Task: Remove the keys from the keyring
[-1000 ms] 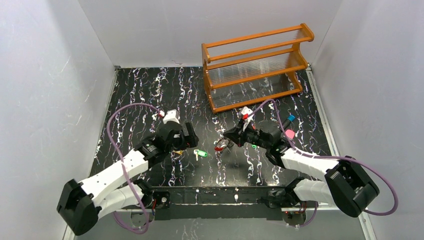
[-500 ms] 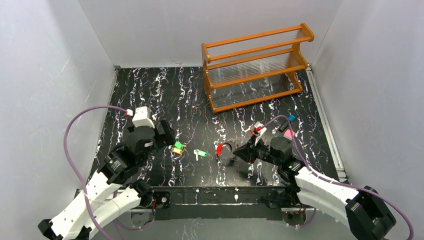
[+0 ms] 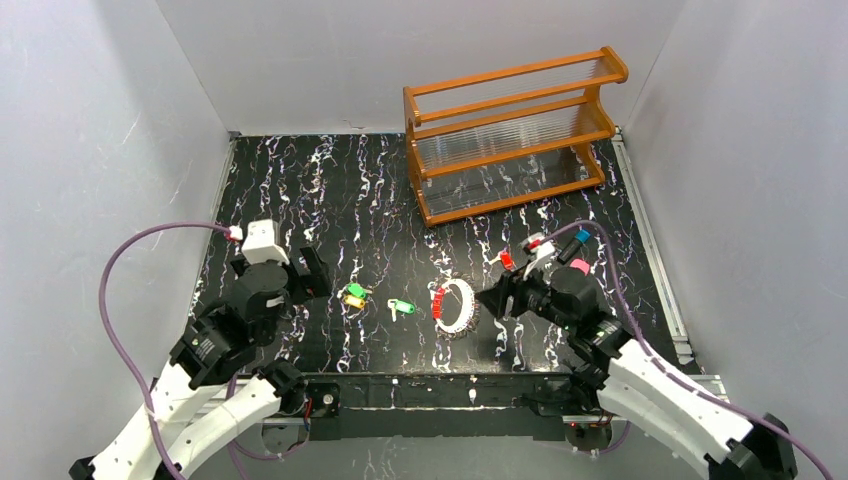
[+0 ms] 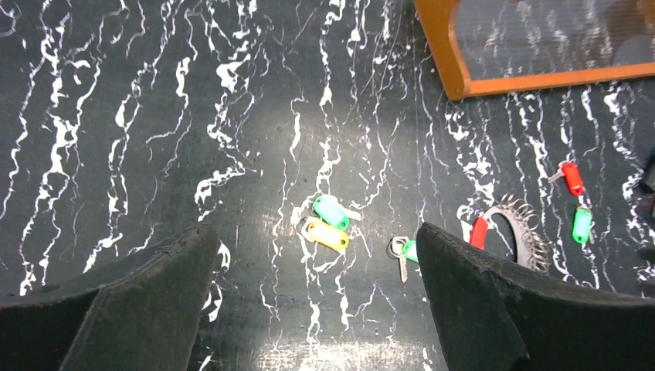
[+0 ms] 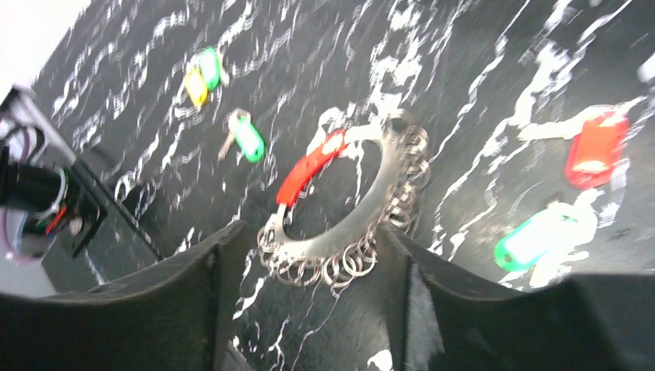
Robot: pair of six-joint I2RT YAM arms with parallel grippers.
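The large round keyring of silvery-grey ribbed coil (image 5: 382,205), with one short red segment (image 5: 309,168), lies flat on the black, white-veined table top (image 3: 330,190). It is near the front edge, a little right of the middle, and small wire loops hang along its rim.

The right gripper (image 5: 309,241) points nearly level towards it from the right with the jaws spread. The ring lies below and to the left of the two black fingers (image 5: 181,297). Whether either tip touches the coil, I cannot tell.

The tiny metal keys (image 3: 400,308) with coloured plastic heads lie loose on the table around the ring. A red-headed key (image 5: 595,151) and a green-headed key (image 5: 537,236) lie near its right side. A second green-headed key (image 4: 405,251), its bare blade showing, lies just to its left. Farther left, a yellow-headed key (image 4: 326,234) lies against a third green-headed key (image 4: 330,210).

The left gripper (image 4: 314,232) hangs with its jaws spread wide, holding nothing and well apart from the ring. In its wrist view the yellow and green pair shows between its fingers.

An orange wooden rack (image 3: 510,140) stands at the back right of the table.
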